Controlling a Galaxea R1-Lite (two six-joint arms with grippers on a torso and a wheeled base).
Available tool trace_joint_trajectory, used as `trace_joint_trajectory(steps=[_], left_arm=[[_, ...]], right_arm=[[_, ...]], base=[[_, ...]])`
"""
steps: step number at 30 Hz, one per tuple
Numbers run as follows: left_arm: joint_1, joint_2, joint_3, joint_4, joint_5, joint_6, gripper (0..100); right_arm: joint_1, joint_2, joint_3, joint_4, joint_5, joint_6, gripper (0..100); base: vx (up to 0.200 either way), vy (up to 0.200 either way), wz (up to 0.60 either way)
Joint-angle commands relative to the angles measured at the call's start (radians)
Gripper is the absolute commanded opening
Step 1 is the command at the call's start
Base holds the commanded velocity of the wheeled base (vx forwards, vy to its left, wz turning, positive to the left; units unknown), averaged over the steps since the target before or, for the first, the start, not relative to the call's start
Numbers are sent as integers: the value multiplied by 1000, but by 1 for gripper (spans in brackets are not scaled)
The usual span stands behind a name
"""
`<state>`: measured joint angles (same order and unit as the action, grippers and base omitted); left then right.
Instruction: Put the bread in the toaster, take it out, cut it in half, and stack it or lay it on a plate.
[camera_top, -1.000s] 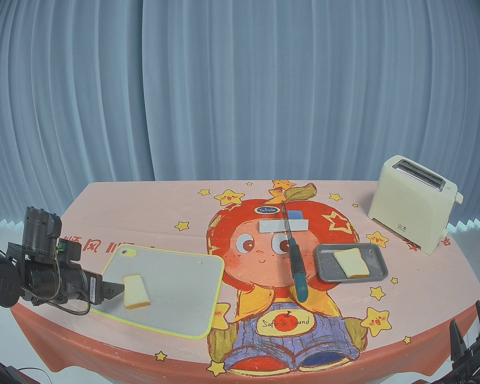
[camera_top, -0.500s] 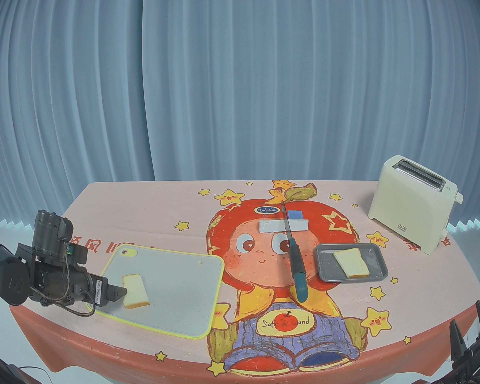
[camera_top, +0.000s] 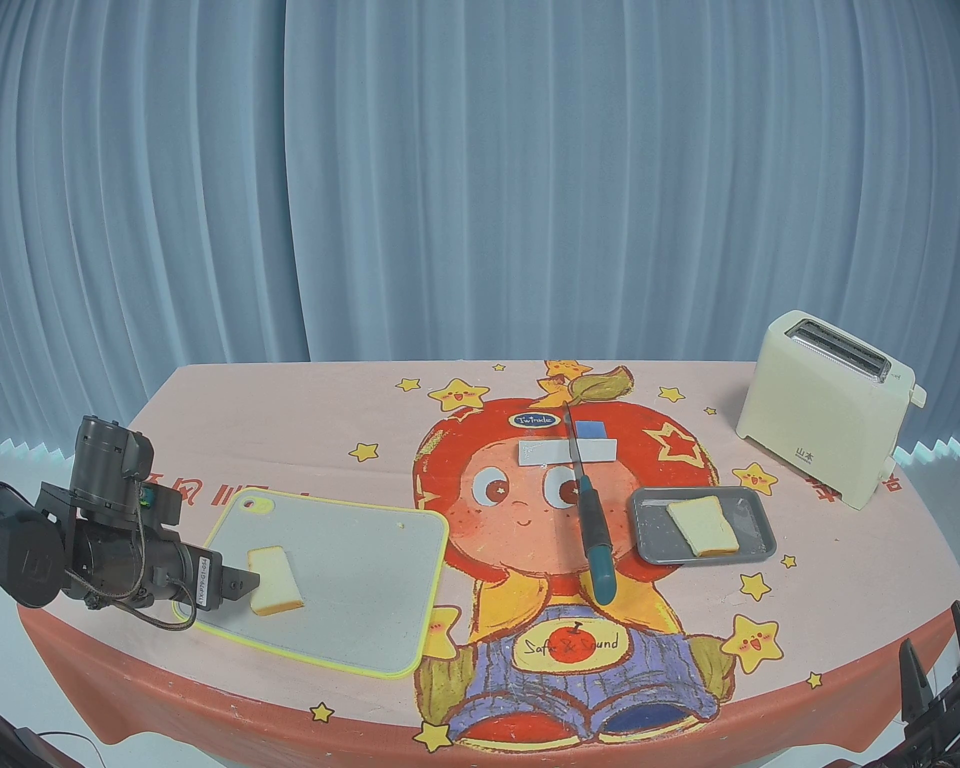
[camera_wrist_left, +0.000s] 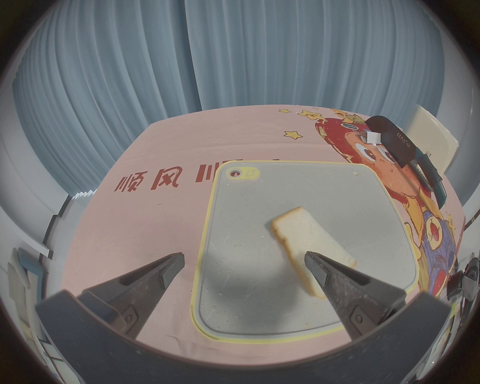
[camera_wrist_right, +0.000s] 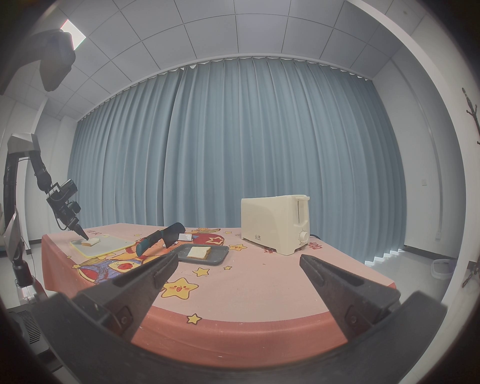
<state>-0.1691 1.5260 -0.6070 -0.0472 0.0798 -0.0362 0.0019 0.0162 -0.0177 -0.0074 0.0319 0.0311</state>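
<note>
A half slice of bread lies on the grey, yellow-rimmed cutting board at the table's left front. My left gripper hangs low at the board's left edge, open. One of its fingers overlaps the slice's near end, the other is over the tablecloth. Another half slice rests in the small grey tray. The teal-handled knife lies between board and tray. The cream toaster stands at the right rear. My right gripper is open off the table's right front corner.
A small white-and-blue block sits under the knife blade at the table's centre. A blue curtain hangs close behind the table. The cartoon tablecloth is bare between the board and the back edge.
My left arm has shifted a little to the right, bringing its open fingers closer to the slice on the board. Everything else is as before.
</note>
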Motion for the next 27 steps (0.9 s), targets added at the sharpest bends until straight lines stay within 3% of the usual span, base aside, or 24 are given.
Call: trace_joint_trajectory(steps=[1, 25, 26, 27], left_arm=[[-7, -4, -5, 0, 0, -1, 100], [-21, 48, 9, -8, 17, -14, 100], [-21, 48, 9, -8, 17, -14, 0], [-20, 48, 9, -8, 17, -14, 0]], right_arm=[[0, -16, 18, 0, 0, 1, 100], [1, -16, 18, 0, 0, 0, 100], [0, -16, 18, 0, 0, 0, 100], [0, -16, 18, 0, 0, 1, 100]], base=[[0, 0, 0], [0, 0, 0], [0, 0, 0], [0, 0, 0]])
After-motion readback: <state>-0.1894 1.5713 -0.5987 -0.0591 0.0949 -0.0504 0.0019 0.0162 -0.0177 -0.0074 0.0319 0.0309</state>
